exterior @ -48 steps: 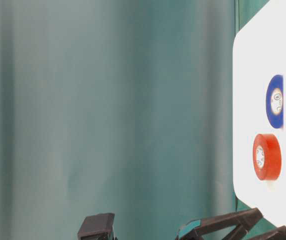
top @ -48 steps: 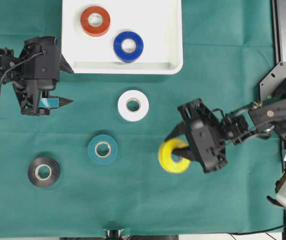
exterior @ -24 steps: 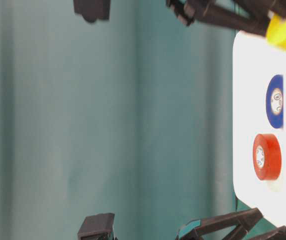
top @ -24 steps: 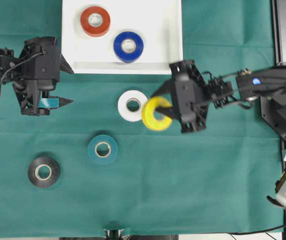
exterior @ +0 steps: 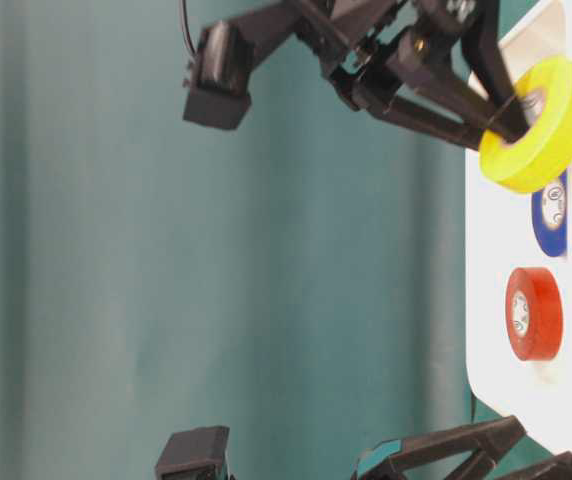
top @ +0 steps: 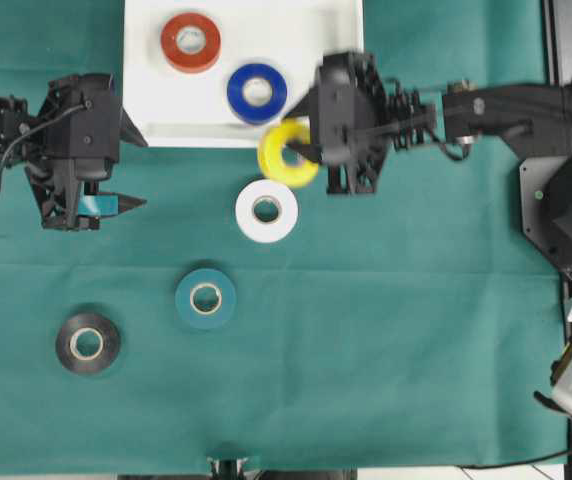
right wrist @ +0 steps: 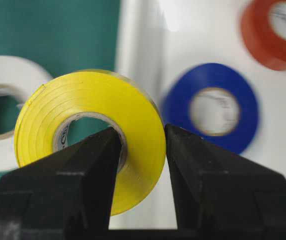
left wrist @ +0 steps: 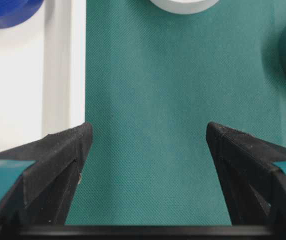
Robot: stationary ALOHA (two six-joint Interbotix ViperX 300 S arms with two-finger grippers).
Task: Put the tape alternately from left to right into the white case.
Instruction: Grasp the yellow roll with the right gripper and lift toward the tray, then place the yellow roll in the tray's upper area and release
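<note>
The left arm enters from the left edge of the overhead view and lies roughly level, its black left pincer (top: pixel 126 205) pointing toward the middle. Its 2 fingers stand wide apart with nothing between them; teal patches (left wrist: pixel 0 185) show on their outer sides in the left wrist view.

The right arm reaches in from the right edge, stretched long across the upper part of the overhead view. Its black right pincer (top: pixel 301 150) points left, clamped on the wall of a yellow roll of tape (top: pixel 286 154): 1 finger passes through the roll's hole, the other presses its outer face. The roll hangs clear of the surface.
</note>
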